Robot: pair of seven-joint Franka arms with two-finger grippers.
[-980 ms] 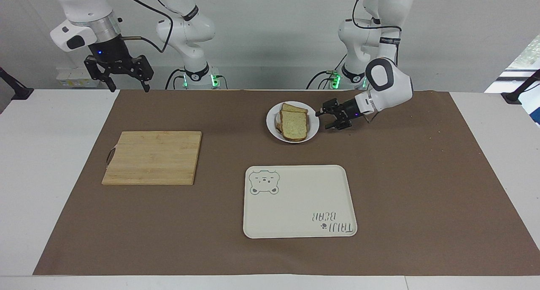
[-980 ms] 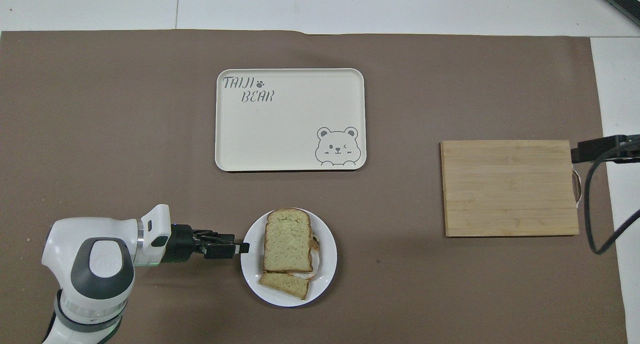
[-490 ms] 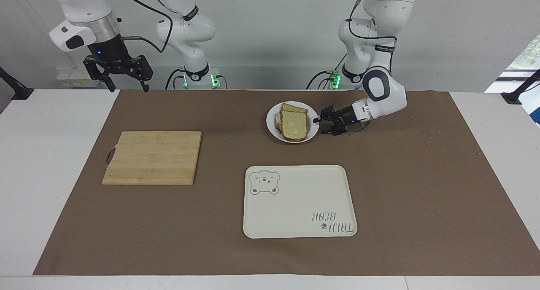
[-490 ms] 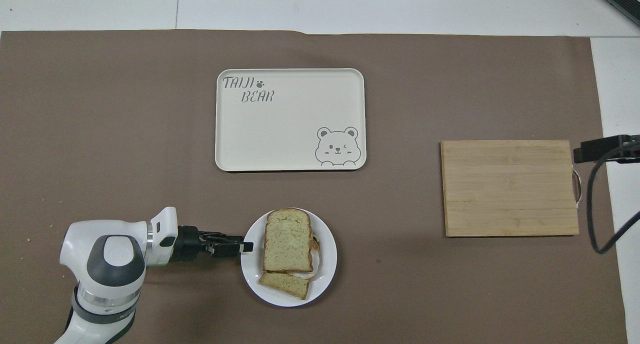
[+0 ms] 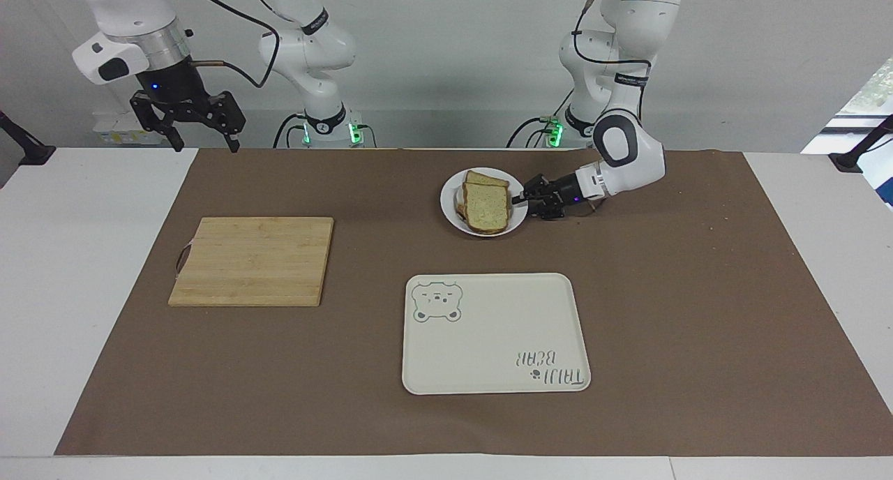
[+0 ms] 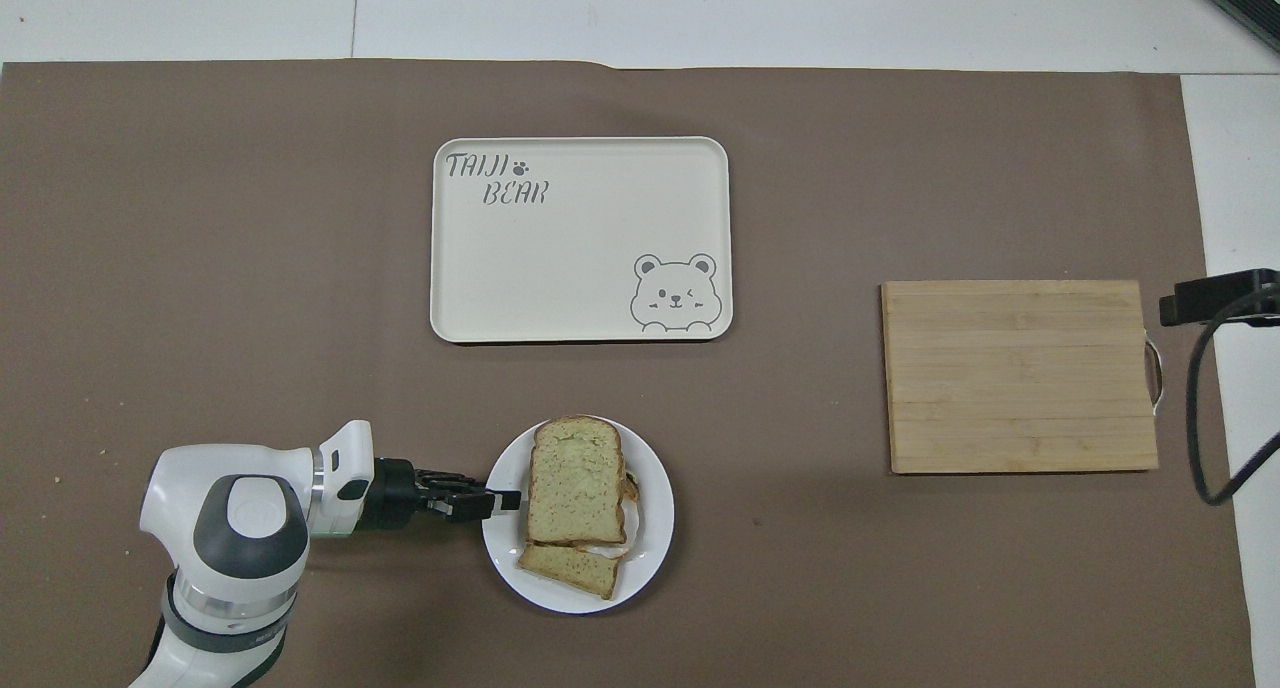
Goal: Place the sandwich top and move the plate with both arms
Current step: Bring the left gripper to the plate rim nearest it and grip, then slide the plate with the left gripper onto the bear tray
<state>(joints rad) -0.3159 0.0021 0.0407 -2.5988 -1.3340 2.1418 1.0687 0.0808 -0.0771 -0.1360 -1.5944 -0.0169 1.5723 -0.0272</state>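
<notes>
The sandwich top (image 5: pixel 485 208) is lying on the stack in the middle of the plate (image 5: pixel 448 199), with another slice peeking out from under it on the side nearer to the robots, so the placing step is looking done. The plate is sitting on the brown mat (image 5: pixel 698 291), nearer to the robots than the bear tray (image 5: pixel 488 340) and toward the left arm's end from the cutting board (image 5: pixel 251 260). The left gripper (image 5: pixel 518 199) is lying low and level at the plate's rim on the left arm's side, its tips reaching just over the edge; whether it is already clamping the rim, I cannot tell. The right gripper (image 5: pixel 202 145) is hanging released over the mat's edge near its own base, waiting. The step in hand is seeming to be the taking of the plate; the next move is calling for a firm pinch on the rim, the right arm staying put, and a level move toward the bear tray by the left arm alone so the stack is not sliding
</notes>
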